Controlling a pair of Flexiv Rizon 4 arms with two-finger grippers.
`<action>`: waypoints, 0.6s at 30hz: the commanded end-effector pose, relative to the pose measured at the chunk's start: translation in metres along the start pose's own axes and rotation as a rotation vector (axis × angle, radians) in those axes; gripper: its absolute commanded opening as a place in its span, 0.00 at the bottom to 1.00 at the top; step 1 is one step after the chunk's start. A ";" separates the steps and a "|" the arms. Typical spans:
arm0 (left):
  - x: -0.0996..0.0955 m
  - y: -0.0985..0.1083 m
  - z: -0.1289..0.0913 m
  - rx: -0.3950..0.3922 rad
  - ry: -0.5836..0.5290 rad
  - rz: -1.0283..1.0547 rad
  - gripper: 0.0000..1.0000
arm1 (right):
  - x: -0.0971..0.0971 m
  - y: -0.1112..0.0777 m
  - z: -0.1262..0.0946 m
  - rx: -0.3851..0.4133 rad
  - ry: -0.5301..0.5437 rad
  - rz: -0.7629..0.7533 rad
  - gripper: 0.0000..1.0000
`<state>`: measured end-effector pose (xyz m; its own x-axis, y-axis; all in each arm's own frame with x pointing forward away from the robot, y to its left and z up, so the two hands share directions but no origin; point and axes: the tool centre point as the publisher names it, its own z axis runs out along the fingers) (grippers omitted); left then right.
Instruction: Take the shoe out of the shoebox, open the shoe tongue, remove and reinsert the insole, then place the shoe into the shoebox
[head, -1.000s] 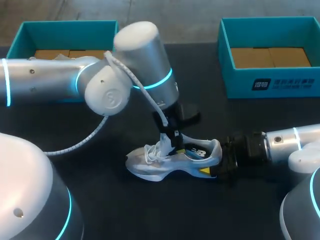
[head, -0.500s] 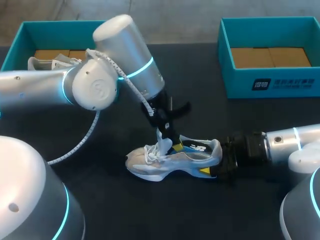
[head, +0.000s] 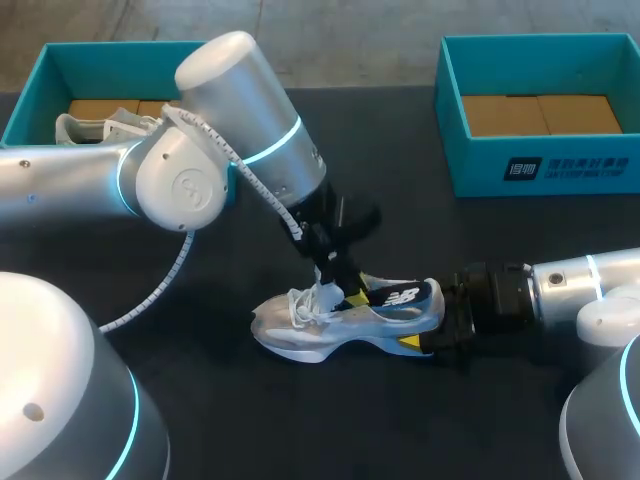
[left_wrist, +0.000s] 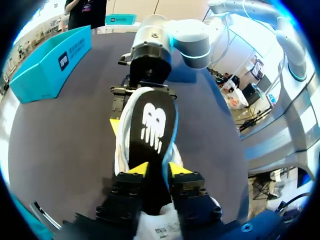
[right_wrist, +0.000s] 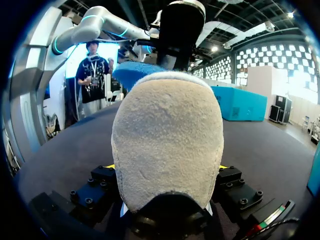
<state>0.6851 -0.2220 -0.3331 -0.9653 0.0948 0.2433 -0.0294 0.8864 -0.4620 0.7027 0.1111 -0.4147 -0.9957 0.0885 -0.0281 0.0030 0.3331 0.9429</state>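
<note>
Plainly, the weak spot was the pinch on the insole (left_wrist: 150, 125). Our left gripper (left_wrist: 158, 171) was closed on its front end, a yellow tip pressed to each edge, while the rest of the insole lay raised along the shoe's opening and reached back toward the heel. The shoe (head: 340, 325) stood on its sole mid-table, with our right gripper (head: 450, 318) clamped on the heel from both sides.

We judged that a thin, bendy insole could slide out of so narrow a hold, or buckle if drawn at a slant. If its front part snagged by the laces (head: 298, 305), the pull would pass into the shoe. Then the heel might twist in the right gripper, or the shoe might roll onto its side.

The table (head: 300, 420) was dark and matte, and we guessed it would give the sole some grip. Bare surface showed on every side of the shoe, so there was room to lift and lay the insole down. Both teal boxes sat well apart at the far edge. The left shoebox (head: 40, 70) held a second shoe (head: 95, 128), and the right shoebox (head: 540, 165) showed only its cardboard floor. Our left arm (head: 190, 180) hung near the left shoebox, and a wide swing might brush its wall.
</note>
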 end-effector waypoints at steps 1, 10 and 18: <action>0.012 -0.002 -0.007 0.004 -0.036 0.011 0.43 | 0.001 0.001 0.001 0.004 -0.001 0.000 0.00; 0.015 -0.006 -0.015 0.010 -0.101 0.036 0.44 | 0.001 0.001 0.001 0.004 -0.001 0.000 0.00; 0.021 -0.012 -0.018 0.006 -0.187 0.065 0.41 | 0.001 0.001 0.001 0.004 -0.001 0.000 0.00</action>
<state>0.6771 -0.2256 -0.3105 -0.9934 0.0820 0.0799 0.0338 0.8769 -0.4794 0.7027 0.1111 -0.4148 -0.9957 0.0885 -0.0281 0.0030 0.3332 0.9429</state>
